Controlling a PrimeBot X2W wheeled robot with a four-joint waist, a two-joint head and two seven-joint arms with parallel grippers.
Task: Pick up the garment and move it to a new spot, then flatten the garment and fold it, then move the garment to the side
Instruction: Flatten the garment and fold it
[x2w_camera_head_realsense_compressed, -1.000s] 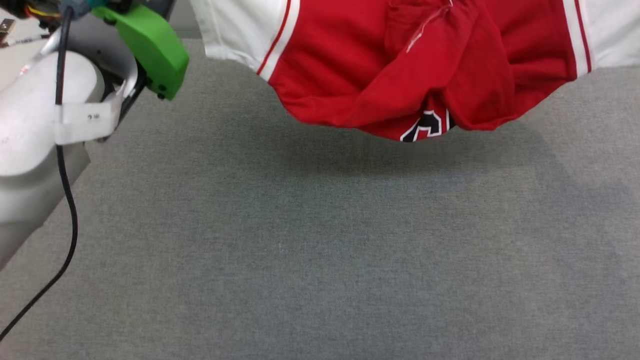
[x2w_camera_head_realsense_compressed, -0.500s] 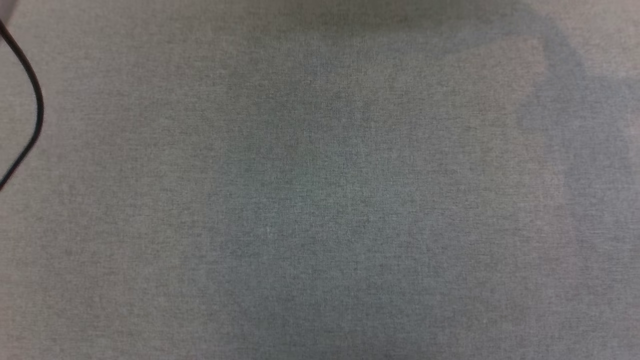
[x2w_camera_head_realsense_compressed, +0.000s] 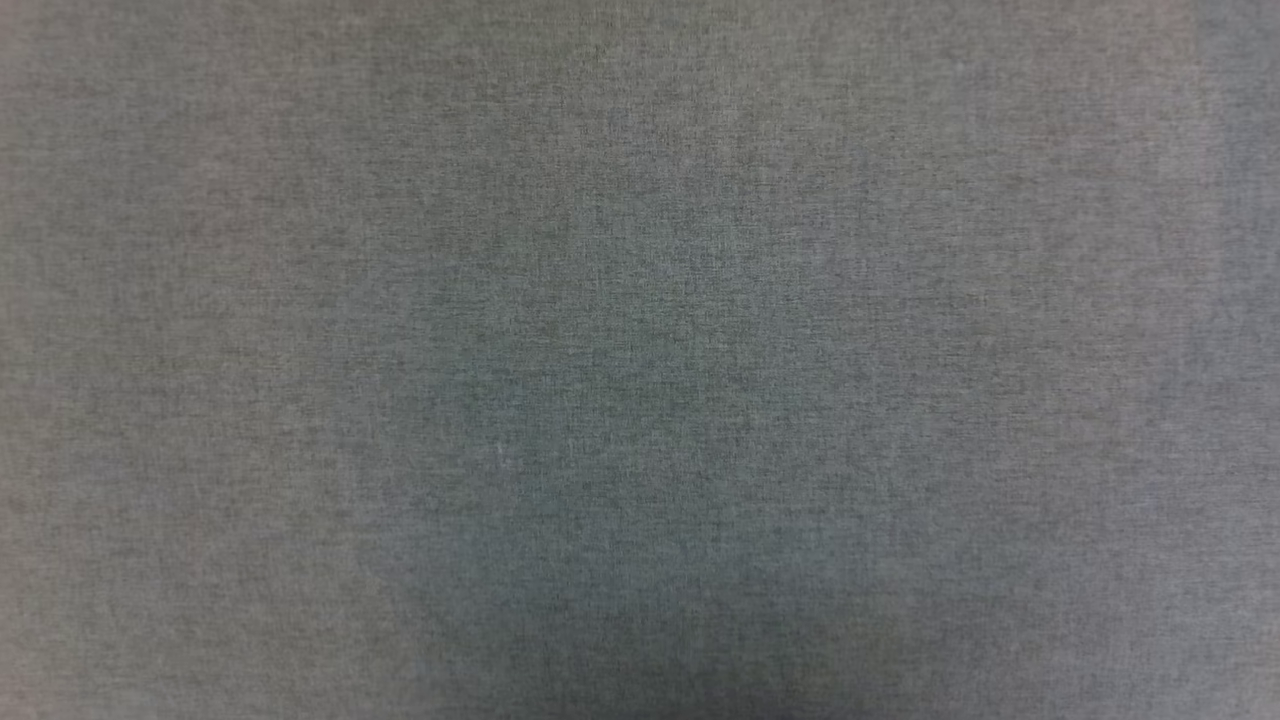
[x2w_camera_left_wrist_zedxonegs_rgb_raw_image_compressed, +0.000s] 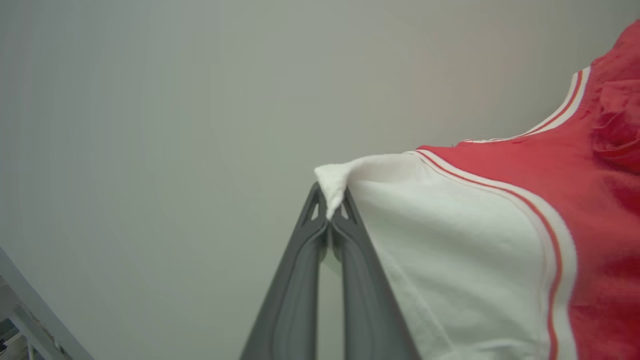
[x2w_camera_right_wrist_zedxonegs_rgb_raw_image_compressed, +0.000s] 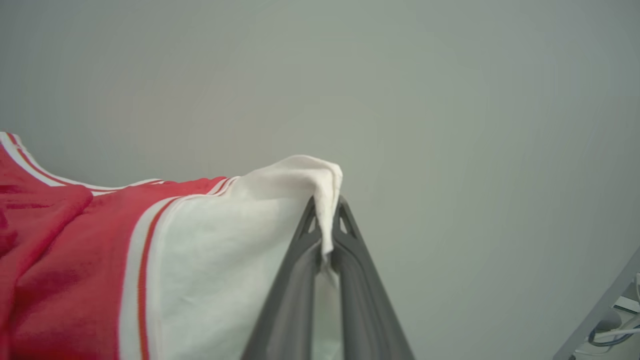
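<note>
Wrist views: left fingers (x2w_camera_left_wrist_zedxonegs_rgb_raw_image_compressed: 295, 280), right fingers (x2w_camera_right_wrist_zedxonegs_rgb_raw_image_compressed: 292, 290) each pinch the garment (x2w_camera_left_wrist_zedxonegs_rgb_raw_image_compressed: 600, 225) by a sleeve.

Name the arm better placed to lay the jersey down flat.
Neither leads, I'd say. The left gripper is shut on one white sleeve tip of the garment, the right gripper on the other, so the two look evenly placed; lower both together.

A lab or test room is suggested. A grey cloth-covered surface (x2w_camera_head_realsense_compressed: 640, 300) is seen in the head view, and a bare pale wall (x2w_camera_left_wrist_zedxonegs_rgb_raw_image_compressed: 150, 125) in the wrist views. A metal frame strut (x2w_camera_left_wrist_zedxonegs_rgb_raw_image_compressed: 30, 305) is seen lower left, and loose cables (x2w_camera_right_wrist_zedxonegs_rgb_raw_image_compressed: 612, 335) lower right.
</note>
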